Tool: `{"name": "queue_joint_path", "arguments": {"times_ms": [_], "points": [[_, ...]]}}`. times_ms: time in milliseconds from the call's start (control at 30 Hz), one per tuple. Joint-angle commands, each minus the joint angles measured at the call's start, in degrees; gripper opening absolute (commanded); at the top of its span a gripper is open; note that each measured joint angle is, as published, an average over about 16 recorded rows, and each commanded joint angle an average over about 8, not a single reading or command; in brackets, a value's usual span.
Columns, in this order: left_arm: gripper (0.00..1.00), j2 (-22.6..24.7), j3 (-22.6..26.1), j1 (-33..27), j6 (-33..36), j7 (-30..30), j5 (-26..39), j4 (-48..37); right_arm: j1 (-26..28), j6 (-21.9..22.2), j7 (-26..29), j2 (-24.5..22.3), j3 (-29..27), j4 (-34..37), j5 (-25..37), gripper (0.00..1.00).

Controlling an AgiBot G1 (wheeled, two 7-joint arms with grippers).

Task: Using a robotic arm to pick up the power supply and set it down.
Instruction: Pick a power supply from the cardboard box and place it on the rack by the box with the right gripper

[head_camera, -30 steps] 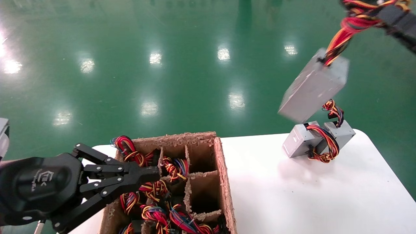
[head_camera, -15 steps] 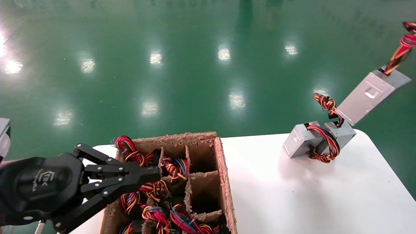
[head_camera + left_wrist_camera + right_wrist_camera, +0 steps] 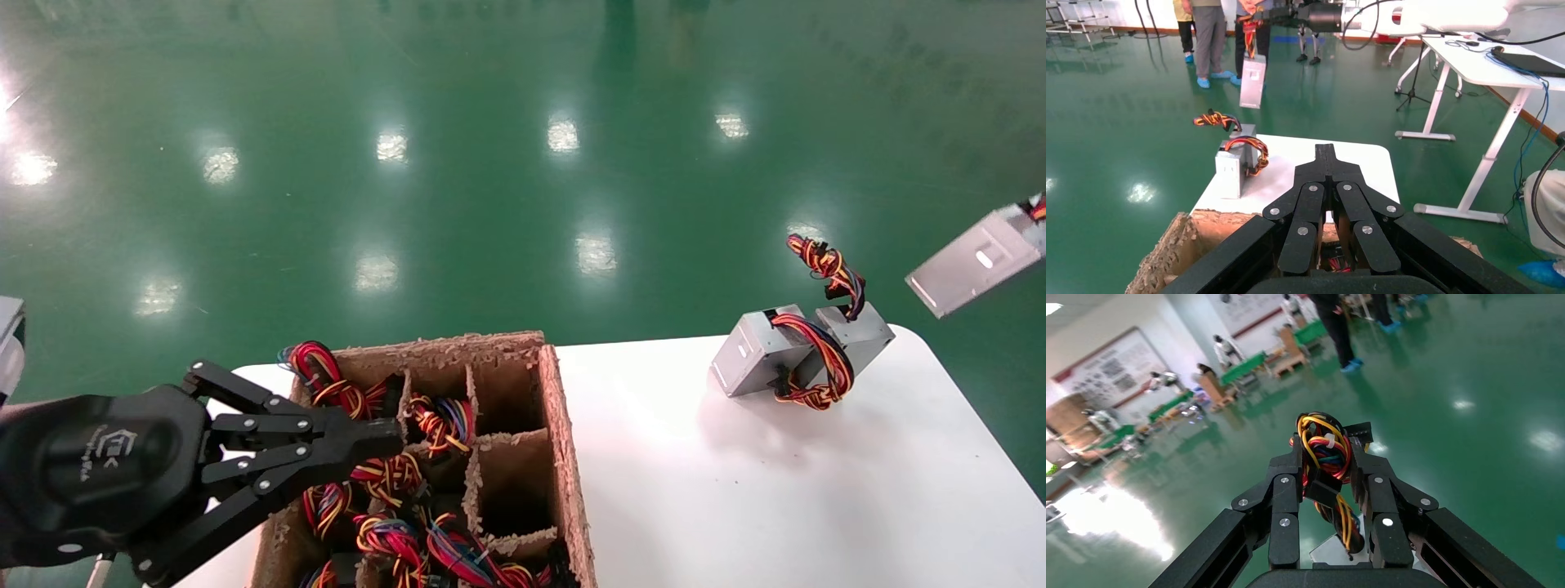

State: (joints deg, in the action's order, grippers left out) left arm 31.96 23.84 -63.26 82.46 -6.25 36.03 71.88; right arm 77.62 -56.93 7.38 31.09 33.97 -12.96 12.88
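The power supply [image 3: 976, 261], a silver-grey box, hangs tilted in the air beyond the table's right edge, partly cut off in the head view. My right gripper [image 3: 1326, 450] is shut on its red, yellow and orange wire bundle [image 3: 1324, 447]; the box [image 3: 1333, 551] dangles below. In the left wrist view the same power supply [image 3: 1253, 79] hangs from the right gripper [image 3: 1257, 15] far off. My left gripper [image 3: 391, 437] is shut and holds nothing, parked over the cardboard box [image 3: 556, 408].
Two more power supplies [image 3: 797, 347] with wire bundles lean together at the white table's [image 3: 735, 506] far right. The divided cardboard box holds several wire bundles [image 3: 392, 523]. People [image 3: 1208, 30] and white desks [image 3: 1474, 61] stand on the green floor beyond.
The hanging power supply has swung right and downward, from above the two on the table to past the table's right edge. The left arm has not moved.
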Motion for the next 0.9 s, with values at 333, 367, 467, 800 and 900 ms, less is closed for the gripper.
{"name": "queue_joint_path", "arguments": {"times_ms": [333,367,467,800,900], "points": [[0.0,0.0,0.0,0.0,0.0,0.0,0.0,0.0,-0.3,4.0,-3.4,1.6,0.6,1.9,1.3,0.0],[0.0,0.0,0.0,0.0,0.0,0.0,0.0,0.0,-0.4,4.2,-3.7,1.7,0.6,2.1,1.4,0.0],[0.0,0.0,0.0,0.0,0.0,0.0,0.0,0.0,-0.6,4.5,-4.4,2.2,0.6,2.7,1.4,0.0],[0.0,0.0,0.0,0.0,0.0,0.0,0.0,0.0,-0.7,4.5,-5.7,4.3,0.9,4.6,1.8,0.0],[0.0,0.0,0.0,0.0,0.0,0.0,0.0,0.0,-0.8,4.5,-5.8,4.9,1.1,5.3,2.0,0.0]]}}
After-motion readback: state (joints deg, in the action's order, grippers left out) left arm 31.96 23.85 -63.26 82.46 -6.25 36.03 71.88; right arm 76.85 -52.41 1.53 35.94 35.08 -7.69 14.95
